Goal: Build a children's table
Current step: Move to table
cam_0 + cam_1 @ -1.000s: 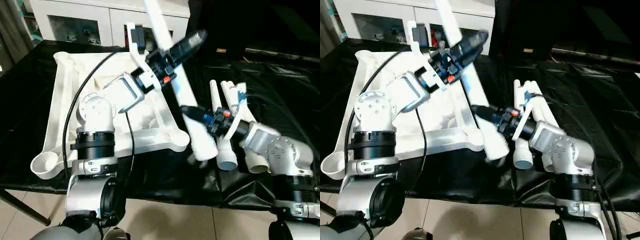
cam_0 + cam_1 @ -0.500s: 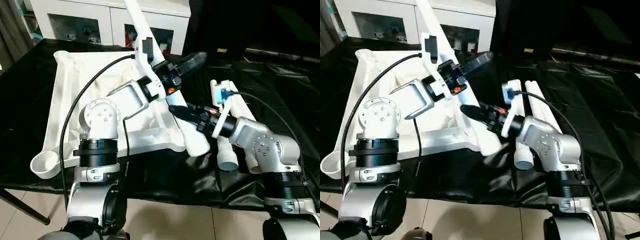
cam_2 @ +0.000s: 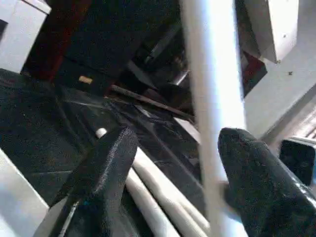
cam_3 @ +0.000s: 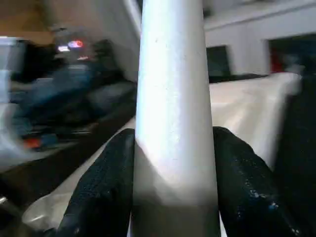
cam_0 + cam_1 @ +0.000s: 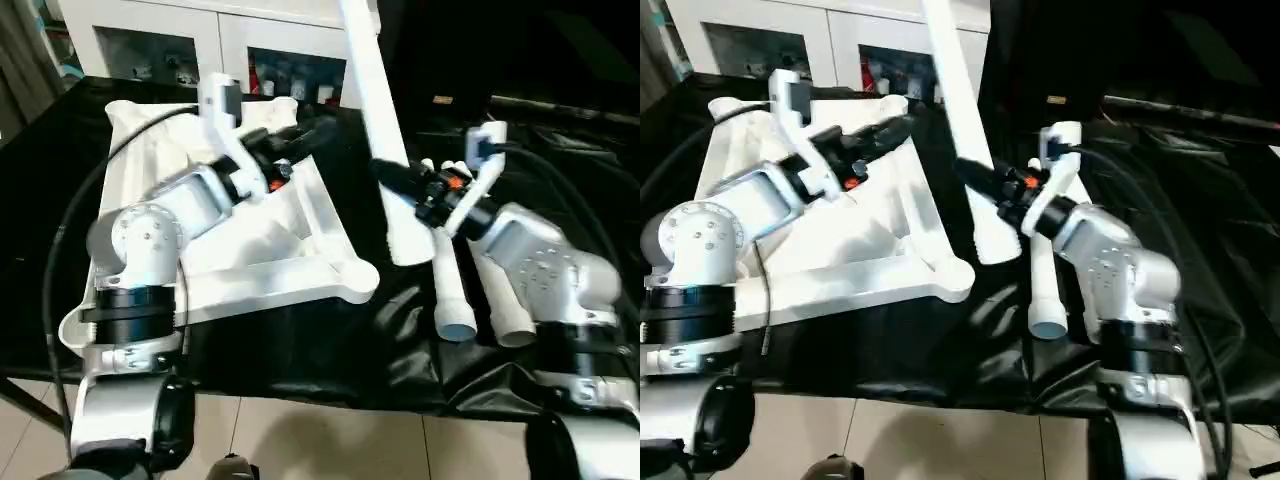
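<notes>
While the white tabletop (image 5: pixel 250 250) lies underside up on the black-draped bench (image 5: pixel 560 200), the right gripper (image 5: pixel 392 176) holds one white leg (image 5: pixel 375 100) steeply upright just beside the tabletop's near right corner socket (image 5: pixel 357 280), its fingers (image 4: pixel 106 182) pinching the shaft on both sides near the wider lower end. The left gripper (image 5: pixel 300 140) sits over the tabletop's far edge with its fingers (image 3: pixel 106 163) spread; the leg stands clear beyond their tips. Three more legs (image 5: pixel 450 290) lie side by side on the bench to the right. Judged by appearance, the leg is light, rigid, smooth plastic and likely slippery; its taper suggests a grip could slide toward the thin end. A hold near the thick end, steadied higher up, appears soundest for seating it in a socket.
</notes>
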Robot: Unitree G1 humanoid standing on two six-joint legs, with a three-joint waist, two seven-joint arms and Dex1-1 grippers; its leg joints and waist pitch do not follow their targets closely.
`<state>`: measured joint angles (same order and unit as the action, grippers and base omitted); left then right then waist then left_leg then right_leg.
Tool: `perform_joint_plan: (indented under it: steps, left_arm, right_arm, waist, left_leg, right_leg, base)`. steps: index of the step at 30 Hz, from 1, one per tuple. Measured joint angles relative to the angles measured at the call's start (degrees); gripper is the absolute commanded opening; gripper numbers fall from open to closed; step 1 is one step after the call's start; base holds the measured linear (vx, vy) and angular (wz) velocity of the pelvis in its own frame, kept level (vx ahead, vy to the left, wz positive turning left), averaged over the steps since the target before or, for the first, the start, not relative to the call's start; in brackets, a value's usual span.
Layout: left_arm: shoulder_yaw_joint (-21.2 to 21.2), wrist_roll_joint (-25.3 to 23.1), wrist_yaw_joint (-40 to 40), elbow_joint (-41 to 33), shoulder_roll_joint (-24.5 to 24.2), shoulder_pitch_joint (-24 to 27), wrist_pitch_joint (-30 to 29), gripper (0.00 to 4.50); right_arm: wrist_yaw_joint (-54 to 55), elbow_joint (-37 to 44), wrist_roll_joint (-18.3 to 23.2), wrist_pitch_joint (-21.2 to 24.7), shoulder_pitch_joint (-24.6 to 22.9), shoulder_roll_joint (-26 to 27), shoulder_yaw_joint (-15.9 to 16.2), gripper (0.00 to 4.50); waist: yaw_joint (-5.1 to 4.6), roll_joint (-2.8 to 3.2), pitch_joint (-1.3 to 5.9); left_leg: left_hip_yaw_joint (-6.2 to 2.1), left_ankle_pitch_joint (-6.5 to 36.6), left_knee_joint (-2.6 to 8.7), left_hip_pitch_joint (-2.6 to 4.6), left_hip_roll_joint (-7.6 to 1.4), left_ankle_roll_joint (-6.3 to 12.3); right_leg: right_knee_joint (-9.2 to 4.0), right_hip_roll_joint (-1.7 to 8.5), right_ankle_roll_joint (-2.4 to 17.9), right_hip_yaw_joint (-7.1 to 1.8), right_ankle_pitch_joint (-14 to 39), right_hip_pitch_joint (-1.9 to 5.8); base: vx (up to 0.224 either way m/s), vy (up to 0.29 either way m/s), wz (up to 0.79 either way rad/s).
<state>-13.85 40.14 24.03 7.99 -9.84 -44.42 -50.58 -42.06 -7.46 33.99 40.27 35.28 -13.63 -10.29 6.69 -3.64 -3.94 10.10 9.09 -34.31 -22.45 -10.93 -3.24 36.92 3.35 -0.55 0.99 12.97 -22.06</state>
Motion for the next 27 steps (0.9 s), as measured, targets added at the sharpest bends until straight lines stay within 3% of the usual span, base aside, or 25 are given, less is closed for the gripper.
perform_joint_plan:
  steps: [2, 3, 7, 8, 12, 16, 24, 27]
  left_arm:
    - [0.00, 0.22, 0.21, 0.35, 1.46, -0.04, 0.27, 3.56]
    - [-0.11, 0.47, 0.22, 0.65, 2.00, -0.04, 0.29, 3.84]
    - [-0.75, 0.86, 0.22, 1.93, 2.89, -0.07, 0.18, 3.97]
    - [-1.02, 0.99, 0.20, 2.17, 3.21, -0.08, 0.19, 4.28]
    - [-2.80, 2.84, 0.12, 3.81, 4.73, -0.55, 0.36, 4.48]
    - [-3.87, 5.29, 0.66, 3.98, 5.46, -0.96, 0.06, 4.50]
    - [-2.17, 5.30, 3.15, 3.17, 4.82, -1.31, -0.62, 4.50]
    - [-2.14, 5.82, 3.15, 3.17, 4.83, -1.33, -0.63, 4.50]
  right_arm:
    - [-1.76, 2.98, 0.81, 0.79, -0.89, -0.04, 1.85, 1.82]
    - [-1.88, 3.54, 1.17, 0.79, -1.38, 0.08, 1.99, 1.82]
    - [-2.02, 4.53, 1.23, 0.79, -2.36, 0.08, 2.58, 1.82]
    - [-2.01, 4.54, 1.23, 0.78, -2.43, 0.15, 2.64, 1.82]
    - [-1.73, 4.59, 1.21, 0.70, -2.54, 0.79, 3.11, 1.81]
    - [0.57, 4.10, 1.07, 0.44, -2.47, 1.83, 3.28, 1.81]
    - [3.60, 0.04, 0.09, 0.21, -1.17, 2.03, 2.63, 1.81]
    - [1.73, 1.09, 0.09, 0.50, -1.64, 1.22, 4.00, 1.81]
  waist:
    - [-0.07, -0.01, 0.01]
    - [-0.04, -0.02, 0.01]
    - [-0.14, -0.01, 0.01]
    - [-0.17, -0.01, 0.01]
    - [-0.19, 0.03, -0.01]
    - [-0.19, 0.03, -0.01]
    - [-0.18, 0.03, -0.01]
    - [-0.18, 0.03, -0.01]
  left_leg:
    - [0.00, 0.00, 0.00, 0.01, -0.01, 0.00]
    - [0.00, 0.00, 0.00, 0.02, -0.01, 0.00]
    - [-0.01, -0.03, -0.01, 0.06, -0.01, -0.04]
    - [-0.01, -0.04, -0.01, 0.05, -0.01, -0.05]
    - [-0.01, -0.03, 0.01, 0.04, -0.01, -0.04]
    - [-0.01, -0.03, 0.03, 0.04, -0.01, -0.04]
    - [-0.01, -0.03, 0.04, 0.04, 0.00, -0.05]
    - [-0.01, -0.03, 0.08, 0.04, -0.01, -0.05]
  right_leg:
    - [0.01, 0.00, 0.00, 0.00, 0.00, 0.00]
    - [0.01, 0.00, 0.00, 0.01, 0.00, 0.01]
    - [0.03, 0.00, -0.03, 0.00, -0.04, 0.01]
    - [0.03, 0.00, -0.04, 0.00, -0.05, 0.01]
    - [0.01, 0.00, -0.04, -0.01, -0.05, 0.00]
    - [0.00, 0.00, -0.04, 0.00, -0.04, 0.00]
    - [0.00, 0.00, -0.05, 0.00, -0.05, 0.00]
    - [-0.02, 0.00, -0.05, 0.00, -0.04, 0.00]
  base:
    - [0.000, 0.000, 0.00]
    - [0.000, 0.000, 0.00]
    - [0.000, 0.000, 0.00]
    - [0.000, 0.000, 0.00]
    - [0.000, 0.000, 0.00]
    - [0.000, 0.000, 0.00]
    - [0.000, 0.000, 0.00]
    - [0.000, 0.000, 0.00]
